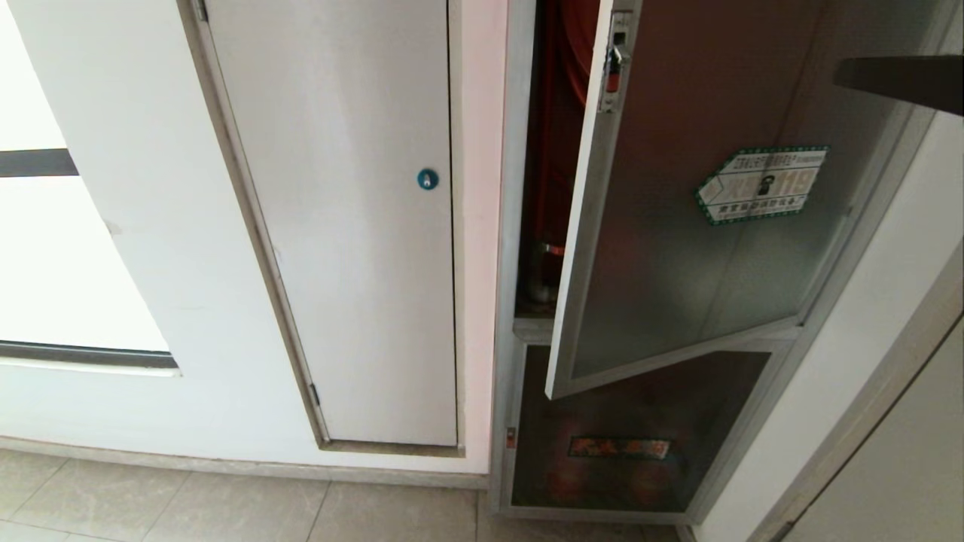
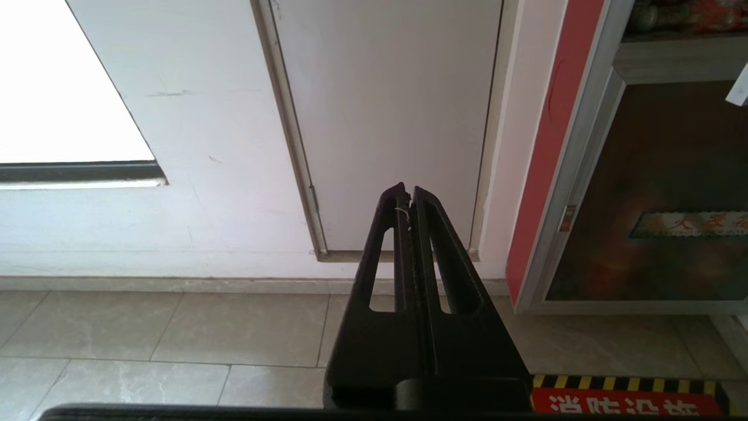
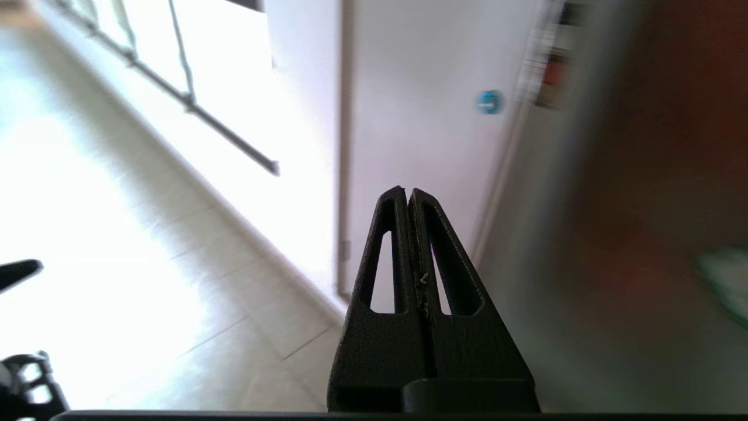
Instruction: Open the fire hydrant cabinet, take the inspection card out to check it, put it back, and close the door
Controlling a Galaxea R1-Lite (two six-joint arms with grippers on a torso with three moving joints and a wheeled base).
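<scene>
The fire hydrant cabinet [image 1: 514, 226] stands in the wall with its silver frame and red interior [image 1: 561, 113] showing. Its door [image 1: 678, 248], dark glass with a green-bordered sticker [image 1: 761, 184] and a latch [image 1: 615, 64], hangs partly open, swung out to the right. The inspection card is hidden. My right gripper [image 3: 407, 191] is shut and empty, raised in front of the door [image 3: 643, 175]; it shows as a dark bar [image 1: 837, 73] at the upper right. My left gripper [image 2: 408, 190] is shut and empty, held low toward the wall's base, left of the cabinet frame [image 2: 584, 175].
A plain white panel [image 1: 361, 226] with a blue round lock [image 1: 427, 178] sits left of the cabinet. Below the door is a smaller dark glass panel [image 1: 640, 444]. Grey floor tiles [image 1: 226, 504] run along the wall; a window [image 1: 45, 256] is far left.
</scene>
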